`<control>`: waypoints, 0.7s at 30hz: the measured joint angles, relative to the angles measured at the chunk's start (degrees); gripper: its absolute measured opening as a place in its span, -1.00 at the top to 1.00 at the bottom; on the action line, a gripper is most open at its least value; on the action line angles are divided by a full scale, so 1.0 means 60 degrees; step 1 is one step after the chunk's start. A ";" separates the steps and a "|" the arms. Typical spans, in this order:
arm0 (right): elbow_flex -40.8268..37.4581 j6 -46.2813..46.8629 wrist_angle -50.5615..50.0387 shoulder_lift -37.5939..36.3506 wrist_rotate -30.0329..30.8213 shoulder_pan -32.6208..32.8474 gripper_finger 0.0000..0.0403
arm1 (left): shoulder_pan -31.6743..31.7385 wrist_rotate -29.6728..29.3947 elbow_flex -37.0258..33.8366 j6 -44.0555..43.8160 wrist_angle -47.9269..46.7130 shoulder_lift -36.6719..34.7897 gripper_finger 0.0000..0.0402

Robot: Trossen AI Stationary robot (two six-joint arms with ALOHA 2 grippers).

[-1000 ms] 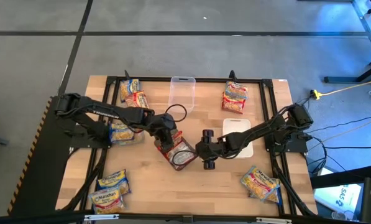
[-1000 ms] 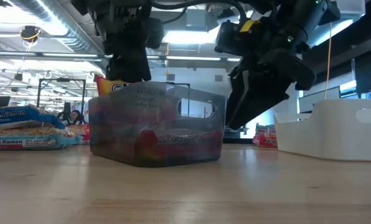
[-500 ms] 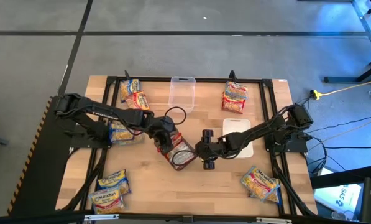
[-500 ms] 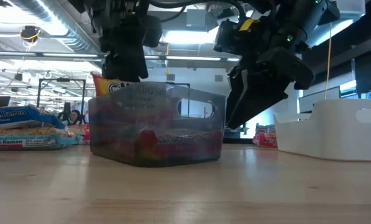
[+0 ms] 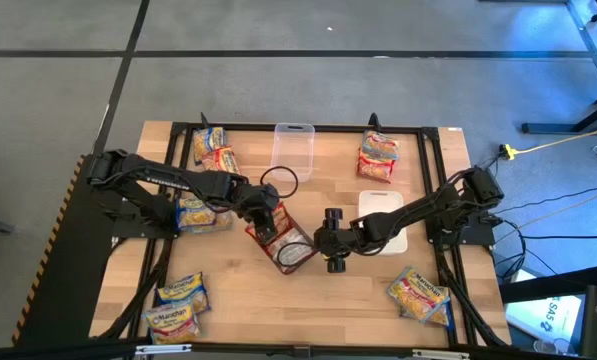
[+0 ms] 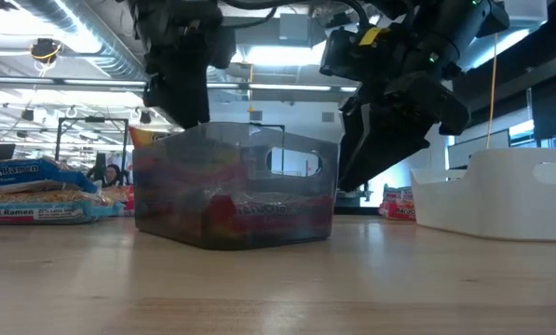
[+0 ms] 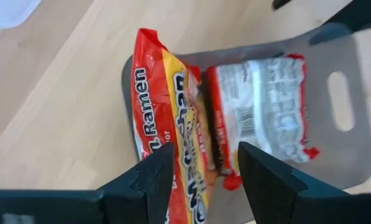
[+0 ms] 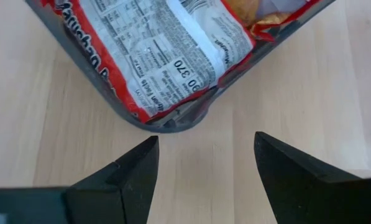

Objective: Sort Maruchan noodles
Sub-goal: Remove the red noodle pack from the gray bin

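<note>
High view: the left gripper (image 5: 262, 212) sits over the near end of the grey bin (image 5: 286, 243) mid-table, fingers apart over a red packet (image 5: 265, 232) that stands on edge in it. The right gripper (image 5: 330, 252) hangs just beside the bin's other end, fingers apart, holding nothing.

Low view: the bin (image 6: 236, 185) shows red packets through its smoky wall; a white tub (image 6: 501, 191) stands off to the side.

Left wrist view: fingers (image 7: 154, 180) stand apart over the red packet (image 7: 166, 124); a second packet (image 7: 260, 109) lies flat in the bin.

Right wrist view: open fingers (image 8: 135, 171) face the bin's corner.
</note>
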 joint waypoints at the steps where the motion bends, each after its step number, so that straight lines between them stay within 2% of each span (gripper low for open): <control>1: 0.0000 -0.0004 -0.0004 0.0000 0.0082 0.0000 -0.18 | 0.0003 0.0009 -0.0033 0.0000 0.0013 0.0042 0.15; 9: 0.0001 -0.0007 0.0220 0.0004 0.0093 -0.0003 -0.18 | 0.0003 -0.0651 -0.0238 0.0184 -0.0104 0.0199 0.15; 13: 0.0002 -0.0007 0.0217 0.0004 0.0086 0.0000 -0.18 | 0.0003 -0.0769 0.0298 0.0462 -0.0346 0.0205 0.15; 17: 0.0000 -0.0007 0.0219 0.0004 0.0082 0.0000 -0.18 | 0.0000 -0.1371 0.0704 0.0492 -0.0990 0.0194 0.15; 21: 0.0002 -0.0007 0.0239 0.0004 0.0082 -0.0004 -0.18 | 0.0095 -0.1312 0.0349 0.0576 -0.1011 0.0194 0.15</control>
